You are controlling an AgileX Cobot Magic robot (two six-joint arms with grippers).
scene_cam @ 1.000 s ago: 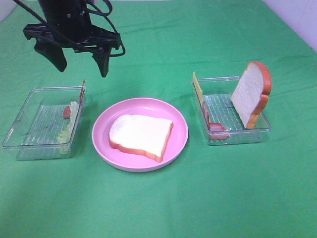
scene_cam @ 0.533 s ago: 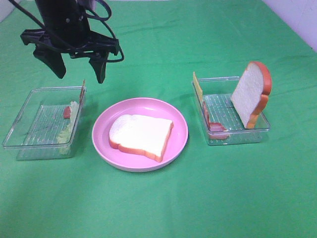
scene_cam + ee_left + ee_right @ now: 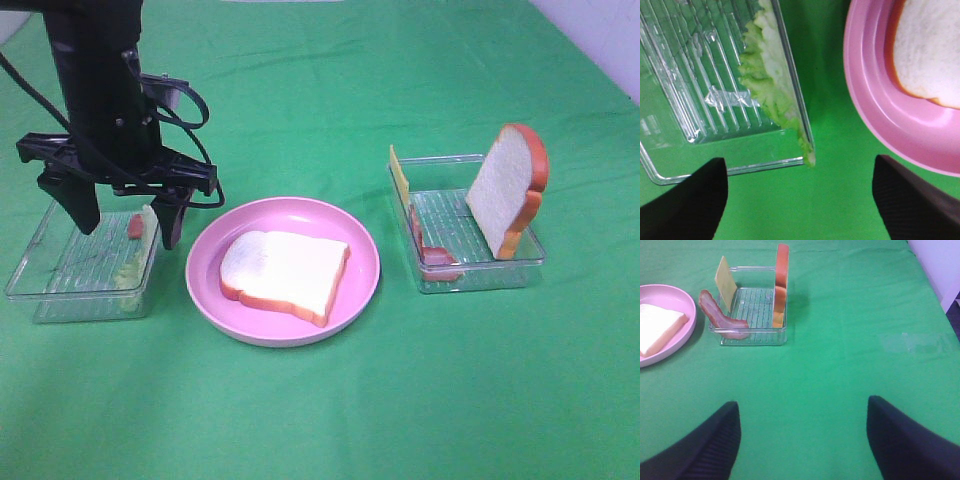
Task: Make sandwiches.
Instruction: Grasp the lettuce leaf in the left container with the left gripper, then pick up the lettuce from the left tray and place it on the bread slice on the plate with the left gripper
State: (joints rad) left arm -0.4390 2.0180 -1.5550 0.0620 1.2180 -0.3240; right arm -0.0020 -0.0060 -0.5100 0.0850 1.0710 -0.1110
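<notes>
One bread slice lies flat on the pink plate. A second slice stands upright in the right clear tray, with yellow cheese and bacon. Pale green lettuce and a bacon piece lean on the right wall of the left tray. My left gripper is open and empty, low over that tray's right side; the left wrist view shows the lettuce between its open fingers. My right gripper is open and empty, away from the right tray.
Green cloth covers the table. The left wrist view shows the plate's rim close beside the left tray. The right wrist view shows cheese, bacon and upright bread. A white wall edges the far right.
My left gripper has come down and forward from behind the left tray to just over its right side, staying open. Nothing else has moved.
</notes>
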